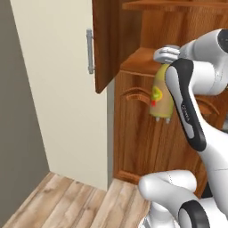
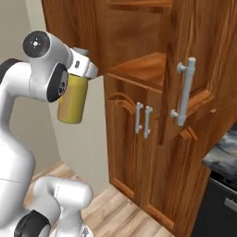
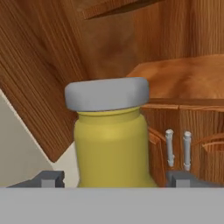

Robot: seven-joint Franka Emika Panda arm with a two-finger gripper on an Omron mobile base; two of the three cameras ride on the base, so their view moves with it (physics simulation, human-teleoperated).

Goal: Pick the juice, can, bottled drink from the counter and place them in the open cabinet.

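the juice [image 3: 110, 151] is a yellow bottle with a wide grey cap. in the hand view the cap sits on a short neck above rounded yellow shoulders, and the body is plain yellow on this side. in the left base view the bottle [image 1: 161, 97] shows a label with red, green and orange marks, and it hangs tilted, its bottom end toward the floor and a little to the left. in the right base view its smooth yellow body [image 2: 73, 102] hangs under the white wrist of the arm, in the air, in front of the cabinet and not touching any shelf.

the gripper [image 3: 114, 178] holds the bottle: the two grey fingers [image 3: 49, 178] stand wide apart, one on each side of the yellow body, and they press on it.

the bottle is just before the open cabinet [image 2: 152, 115], near the level of the front edge of a wooden shelf [image 1: 141, 61]. the upper door [image 1: 106, 42] is swung open to the left. below the shelf are arched-panel lower doors with two thin grey handles [image 2: 142, 119] close together. a thick grey bar handle [image 2: 184, 91] is on the open door at the right. a corner of the dark marbled counter [image 2: 223, 153] shows at the right edge, well apart from the bottle.
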